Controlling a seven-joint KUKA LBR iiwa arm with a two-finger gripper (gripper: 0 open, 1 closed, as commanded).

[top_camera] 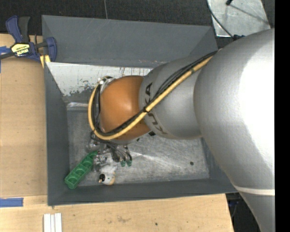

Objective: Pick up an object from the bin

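Two things by hand [108, 157]: green brick [80, 173], white bit [106, 179]. Seemingly approach step; grip impossible to tell. Next: settle on one, lift clear.

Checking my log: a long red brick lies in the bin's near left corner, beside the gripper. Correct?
No. The camera view shows the brick is green, not red; it does lie in the near left corner of the bin, beside the gripper.

Black ground [135, 1] spans the top; a pale grey mottled patch [246, 16] lies at its right.
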